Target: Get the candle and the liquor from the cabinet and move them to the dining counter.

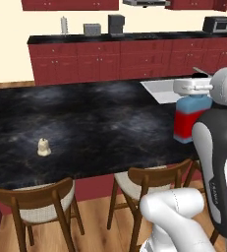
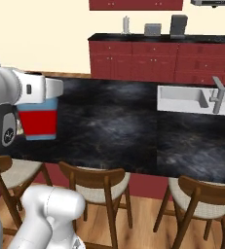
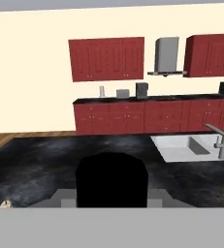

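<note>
Closest to you, at the bottom of the hand view, the black cap (image 3: 112, 180) of the liquor bottle (image 1: 189, 120) rises between the pincer's (image 1: 196, 87) jaws. You are holding the bottle from the side, with the hand level: the jaws are clamped around its cap and neck, and the blue body with its wide red label hangs straight below the hand.

From the left base view, the bottle stands upright, its long axis vertical. Its foot looks level with the black marbled desk (image 1: 95, 123) of the dining counter, at the near edge above the stools; whether it already touches the stone or hovers just over it, you cannot tell from these angles.

Everything the next move depends on runs straight down: bottle directly under the pincer, desk directly under the bottle. My judgement is that you only need to settle it flat and let go, then draw the hand straight back, away from the neck.

Well apart to the left on the same desk stands the candle (image 1: 44, 147), a small cream wax figure, upright and already delivered. A white sink (image 2: 182, 99) is set into the desk farther to the right.
</note>
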